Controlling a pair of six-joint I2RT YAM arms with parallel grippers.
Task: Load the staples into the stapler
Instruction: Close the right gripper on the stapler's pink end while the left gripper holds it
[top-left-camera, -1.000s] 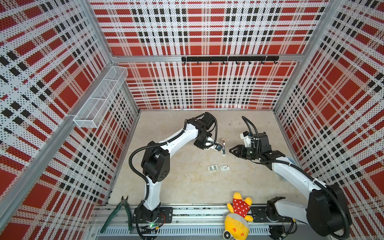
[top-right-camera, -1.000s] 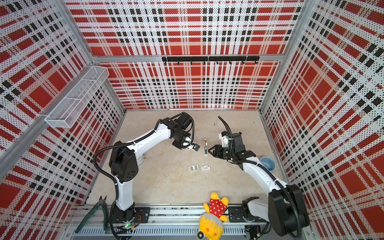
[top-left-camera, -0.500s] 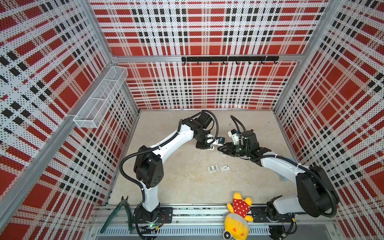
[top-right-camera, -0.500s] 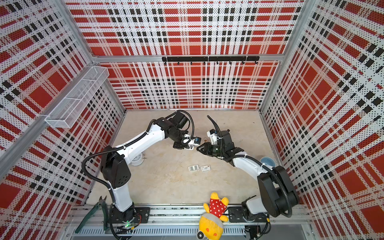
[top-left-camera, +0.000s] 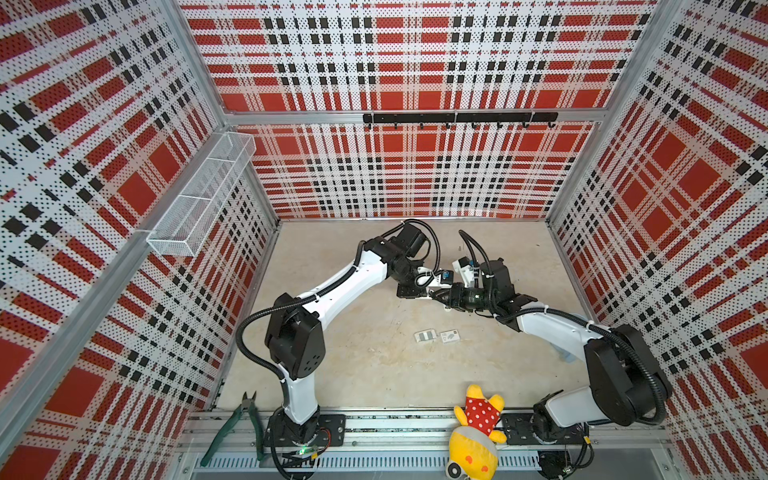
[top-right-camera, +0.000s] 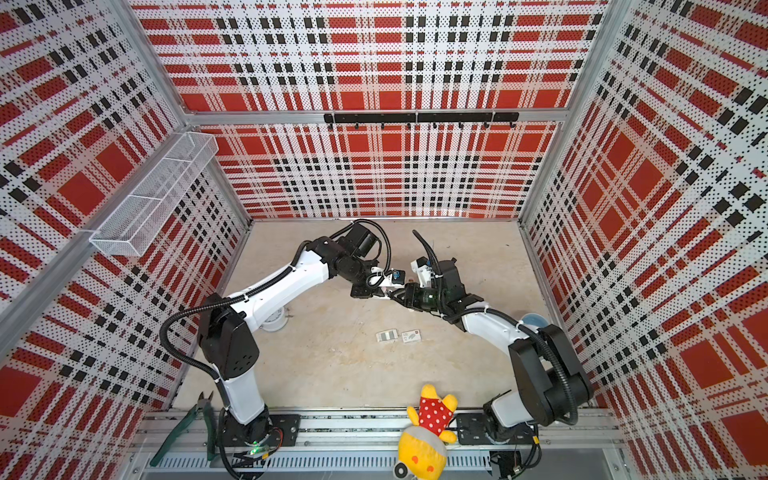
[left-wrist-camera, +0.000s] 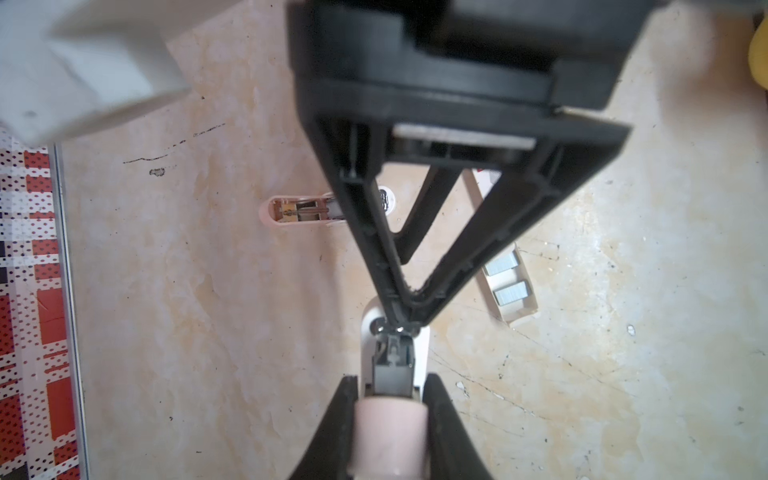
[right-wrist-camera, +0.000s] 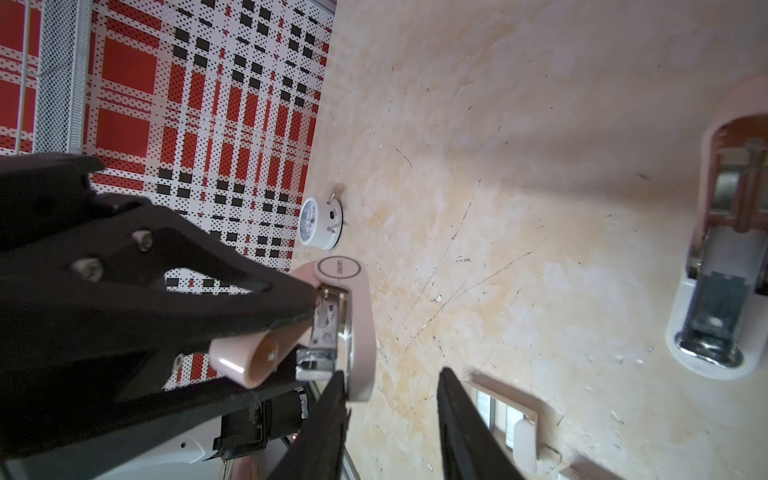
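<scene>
left gripper (left-wrist-camera: 390, 384): clamped tight on a pink stapler (right-wrist-camera: 359, 328). The stapler is hinged open, with its metal channel bare and turned toward the right arm.

right gripper (right-wrist-camera: 390, 372): jaws part way apart with bare tabletop (top-left-camera: 365, 374) showing between them, nothing gripped. One fingertip (right-wrist-camera: 338, 380) sits against the end of the stapler's metal channel. In both top views the two grippers meet nose to nose near mid-table, toward the back wall.

staples (left-wrist-camera: 508, 278): two silvery blocks lying in a small white tray (left-wrist-camera: 517, 318) on the tabletop, near the grippers on the side toward the front rail. Nothing is touching them. The box sleeve (top-left-camera: 449, 336) lies just beside the tray.

second stapler (left-wrist-camera: 299, 212): pink, lying open on the tabletop, apart from both grippers.

Farther out:
- white clock (right-wrist-camera: 320, 222) near the left wall
- plush toy (top-left-camera: 476, 432) and green pliers (top-left-camera: 245, 419) at the front rail
- wire basket (top-left-camera: 203, 199) on the left wall
</scene>
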